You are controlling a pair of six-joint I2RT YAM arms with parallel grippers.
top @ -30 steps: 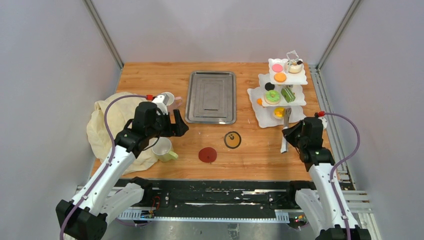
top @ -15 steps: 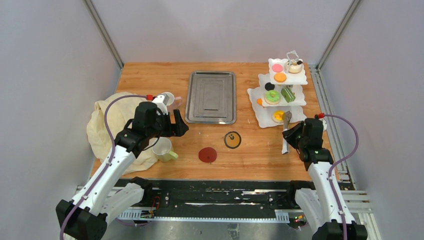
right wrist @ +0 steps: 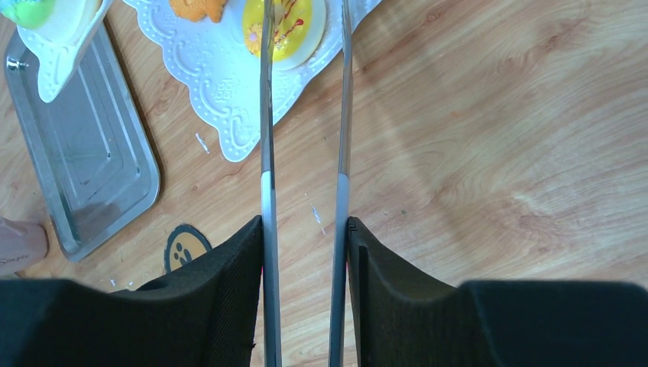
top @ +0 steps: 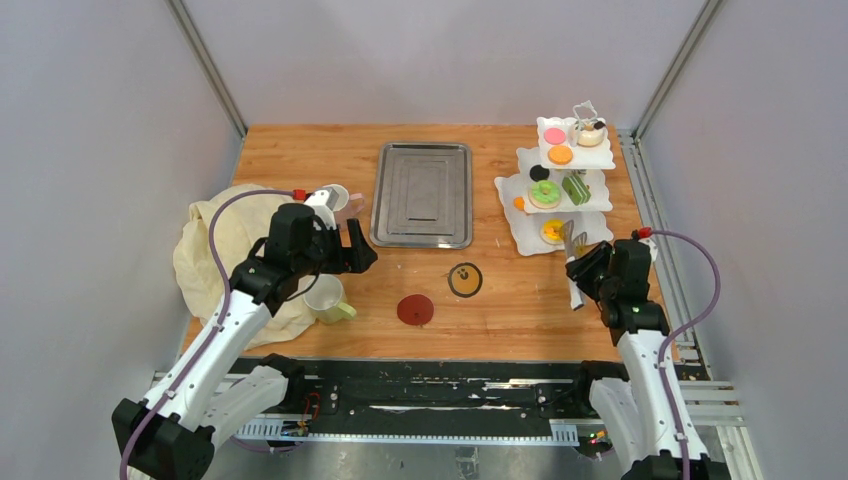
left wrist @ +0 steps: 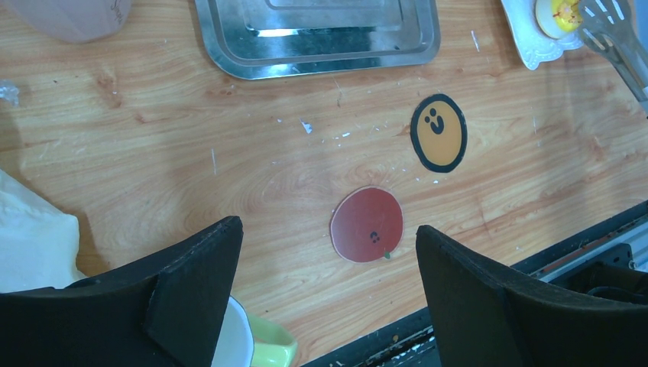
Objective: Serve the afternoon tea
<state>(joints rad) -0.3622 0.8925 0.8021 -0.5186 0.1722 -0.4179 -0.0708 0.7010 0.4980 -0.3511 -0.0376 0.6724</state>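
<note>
The right gripper (right wrist: 304, 229) holds the metal tongs (right wrist: 267, 153) by their two arms, one finger pressed on the outside of each, and the arms stand a little apart. The tongs reach toward the lowest tier of the white stand (top: 520, 232) at the far right of the table. In the right wrist view their ends run past either side of a yellow tart (right wrist: 294, 27) on that tier. Whether they touch it I cannot tell.

Higher tiers carry a green donut (top: 545, 192), an orange tart (top: 560, 155) and a pink disc (top: 554, 135).

The left gripper (left wrist: 328, 229) hangs wide open over the left of the table, with nothing between its fingers. Just beneath it a yellow-green mug (top: 325, 298) rests by a pale cloth (top: 215, 240). A pink mug (left wrist: 76, 11) stands farther off, beside the steel tray (top: 385, 200).

Both coasters lie flat near the middle – the red one (left wrist: 367, 224) nearer, the black-rimmed orange one (left wrist: 439, 132) to its right.
</note>
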